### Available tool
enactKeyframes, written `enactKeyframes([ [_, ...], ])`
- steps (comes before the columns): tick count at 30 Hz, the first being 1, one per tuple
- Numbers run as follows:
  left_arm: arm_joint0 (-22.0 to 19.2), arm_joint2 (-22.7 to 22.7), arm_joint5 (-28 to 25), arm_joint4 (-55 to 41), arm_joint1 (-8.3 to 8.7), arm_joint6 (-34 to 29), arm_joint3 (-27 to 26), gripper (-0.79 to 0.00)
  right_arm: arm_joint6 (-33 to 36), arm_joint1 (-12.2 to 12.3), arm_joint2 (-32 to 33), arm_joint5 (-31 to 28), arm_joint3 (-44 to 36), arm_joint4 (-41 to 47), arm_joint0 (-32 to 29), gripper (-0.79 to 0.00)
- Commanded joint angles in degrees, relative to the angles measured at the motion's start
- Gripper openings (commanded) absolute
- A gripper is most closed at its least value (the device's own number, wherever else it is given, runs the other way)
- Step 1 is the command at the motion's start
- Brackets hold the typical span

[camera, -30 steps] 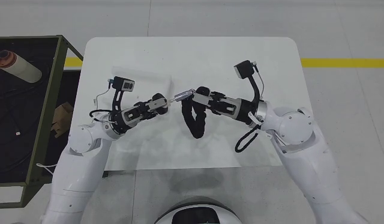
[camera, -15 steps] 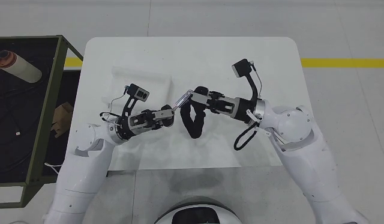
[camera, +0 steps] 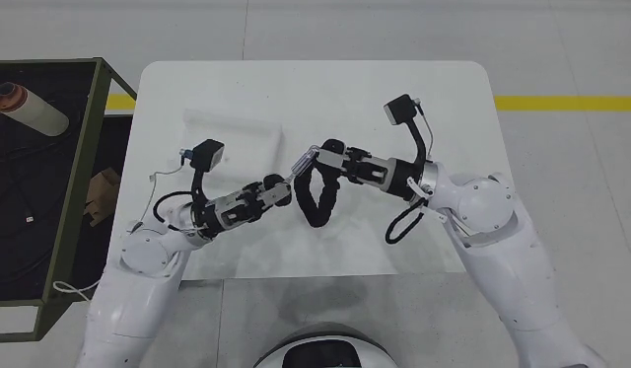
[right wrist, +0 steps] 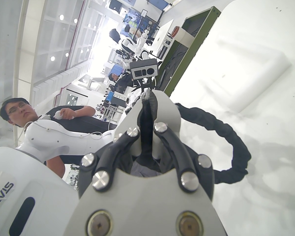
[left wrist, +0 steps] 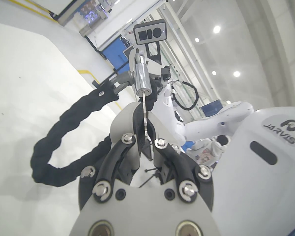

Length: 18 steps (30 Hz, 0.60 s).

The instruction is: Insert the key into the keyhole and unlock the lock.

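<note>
- Top view: the left gripper (camera: 280, 189) is a little left of the frame's centre. Its fingers are pressed together on a thin silver metal key (camera: 289, 177).
- Just right of the centre, the right gripper (camera: 322, 157) pinches a cable lock (camera: 314, 198). The lock consists of a shiny chrome cylinder (camera: 302, 158) and a thick black fabric-covered loop (camera: 317, 210).
- The key lies between the left gripper and the lower-left end of the cylinder. The loop hangs toward the lower part of the frame, over the white table (camera: 394, 92).
- A flat white foam tray (camera: 237, 131) lies on the table to the upper left of the grippers. A green metal cart (camera: 59, 63) stands at the left edge of the frame.
- Left wrist view: the fingers (left wrist: 124, 121) of the left gripper (left wrist: 142, 119) clamp the key (left wrist: 144, 110) by its head. Its blade points at the cylinder (left wrist: 141, 74), and the tip meets the keyhole in the end face. How deep it sits, I cannot tell.
- The black loop (left wrist: 64, 126) curves from the cylinder down beside the left gripper, above the table (left wrist: 27, 74).
- Right wrist view: the right gripper (right wrist: 147, 110) has its fingers closed tight on a black part of the lock. The loop (right wrist: 226, 136) bends away beside it, over the table, with the foam tray (right wrist: 258, 74) beyond.
</note>
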Motion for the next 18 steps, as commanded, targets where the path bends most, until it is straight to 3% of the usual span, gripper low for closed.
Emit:
enactKeyframes([
  [1, 0.6, -0.3, -2.9, 6.1, -0.25, 4.8, -0.5, -0.785, 0.0, 0.0, -0.2, 0.0, 0.1, -0.1, 0.1, -0.785],
  [18, 3.6, -1.4, -8.9, 54.9, -2.71, 41.8, -4.9, -0.785, -0.7, 0.1, -1.5, 0.9, 0.4, -1.5, 0.5, -0.785],
])
